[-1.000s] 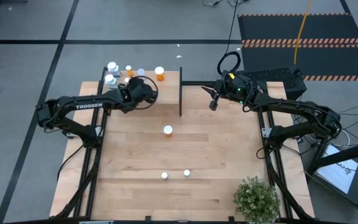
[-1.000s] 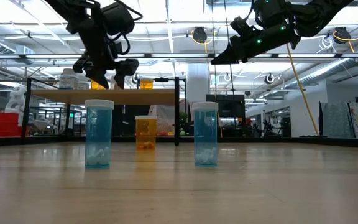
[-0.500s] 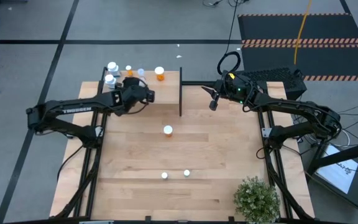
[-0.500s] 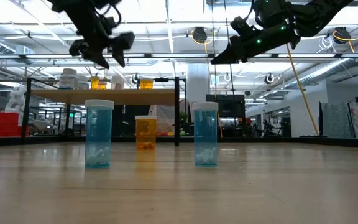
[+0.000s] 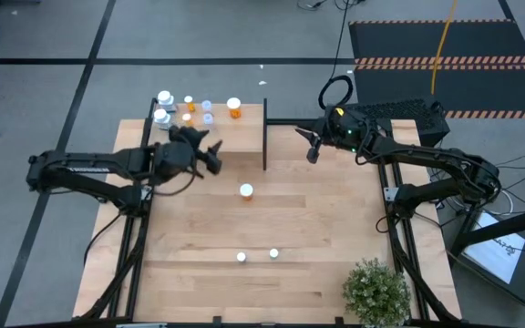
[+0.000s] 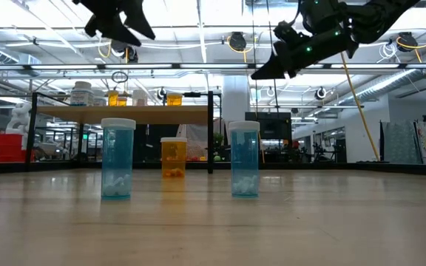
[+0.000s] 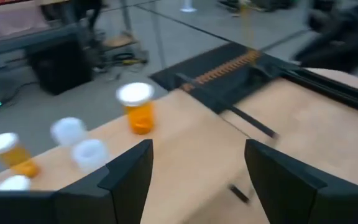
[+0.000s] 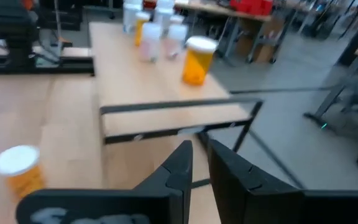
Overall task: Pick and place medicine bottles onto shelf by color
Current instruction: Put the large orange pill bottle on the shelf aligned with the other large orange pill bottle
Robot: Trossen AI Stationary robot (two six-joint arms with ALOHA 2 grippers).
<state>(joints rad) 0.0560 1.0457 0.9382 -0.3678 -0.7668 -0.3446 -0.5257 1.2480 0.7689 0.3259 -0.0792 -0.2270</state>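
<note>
Three medicine bottles stand loose on the tabletop (image 5: 190,228): an orange bottle (image 5: 246,191) near the middle, and two pale blue bottles (image 5: 241,258) (image 5: 274,254) close together nearer the front edge; the rest are on the shelf (image 5: 244,137), white, amber and bluish ones clustered at its far left end, with one more orange-amber bottle (image 5: 234,108) standing apart toward the black upright panel (image 5: 264,137); the left gripper (image 5: 210,157) hangs just off the shelf's front edge, jaws apart and holding nothing, as the left wrist view shows; the right gripper (image 5: 312,146) waits beyond the panel, high above the table, its fingers (image 8: 179,168) all but closed on nothing; each bottle looks light, rigid and smooth-sided, tall for its narrow base, so a sideways nudge would likely tip it and a round wall could slip or roll between the pads; the best hold is probably across the body just under the white cap, squarely, with modest force; the orange bottle on the table seems the nearest candidate for the left gripper.
</note>
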